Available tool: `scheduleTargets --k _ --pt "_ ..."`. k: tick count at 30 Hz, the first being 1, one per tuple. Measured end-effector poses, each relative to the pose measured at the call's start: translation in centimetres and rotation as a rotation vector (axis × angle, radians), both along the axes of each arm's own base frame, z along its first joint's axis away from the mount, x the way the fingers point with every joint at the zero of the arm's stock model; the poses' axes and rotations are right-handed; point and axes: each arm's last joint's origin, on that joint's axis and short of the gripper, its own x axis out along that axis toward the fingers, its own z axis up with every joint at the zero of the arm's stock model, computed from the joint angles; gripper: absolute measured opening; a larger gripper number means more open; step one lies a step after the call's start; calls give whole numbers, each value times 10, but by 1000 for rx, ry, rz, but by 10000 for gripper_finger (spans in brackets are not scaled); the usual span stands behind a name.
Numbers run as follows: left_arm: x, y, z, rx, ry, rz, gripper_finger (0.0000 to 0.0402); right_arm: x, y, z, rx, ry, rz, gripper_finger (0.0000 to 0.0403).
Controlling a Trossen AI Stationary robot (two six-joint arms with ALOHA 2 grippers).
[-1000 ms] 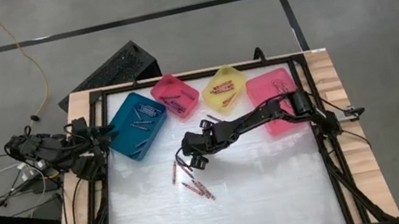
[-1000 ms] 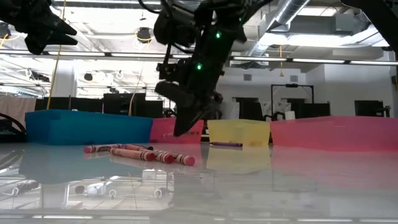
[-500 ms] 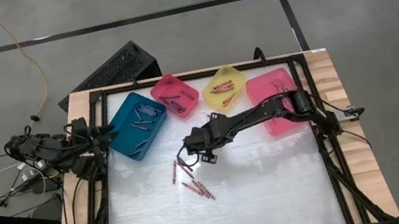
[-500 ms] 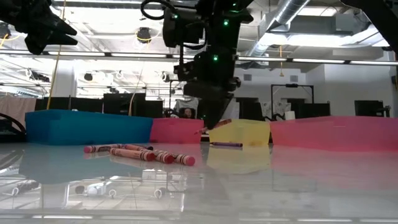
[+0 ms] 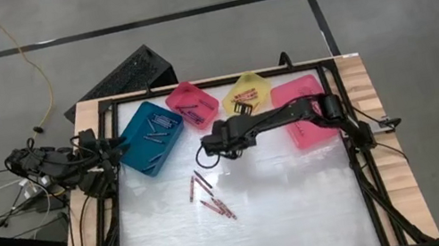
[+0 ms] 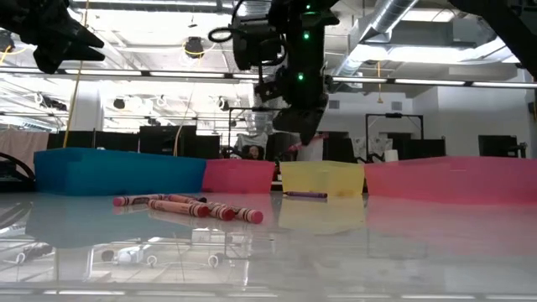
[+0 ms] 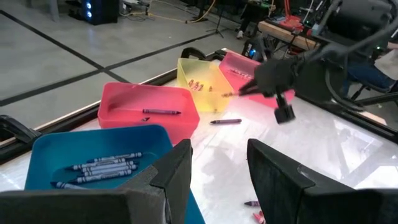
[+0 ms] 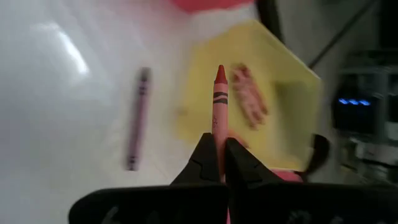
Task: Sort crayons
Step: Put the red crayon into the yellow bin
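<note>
Item 1, white glossy table (image 5: 291, 219): I note the right arm has swung from the loose crayon cluster toward the far bins within the last second, so one pick is done and a drop comes next, I judge.

Item 2, yellow plastic bin (image 5: 248, 93), far centre: several red crayons inside already; likely destination.

Item 3, right gripper (image 8: 218, 152): raised just near of that bin, fingers nearly closed, pinching a red wax crayon (image 8: 218, 99) that juts forward.

Item 4, left gripper (image 7: 217, 171): parked off the table's left edge, fingers apart, empty.

Item 5, remaining red crayons (image 5: 207, 193): lying centre-left on the table.

Item 6, purple crayon (image 8: 137, 118): lying beside the yellow bin.
</note>
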Motion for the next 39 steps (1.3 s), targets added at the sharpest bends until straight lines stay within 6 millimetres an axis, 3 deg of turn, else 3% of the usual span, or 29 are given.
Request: scheduleTargets --k 7,20,25,39 --pt "0 0 0 0 0 1 145 -10 -40 6 -50 69 -88 2" --pt "0 0 0 0 0 0 145 -23 -110 3 42 60 -177 2" --pt "0 0 0 0 0 1 145 -21 -124 2 158 6 -124 2" --pt "0 0 0 0 0 1 145 -27 -142 -1 355 -36 -93 29"
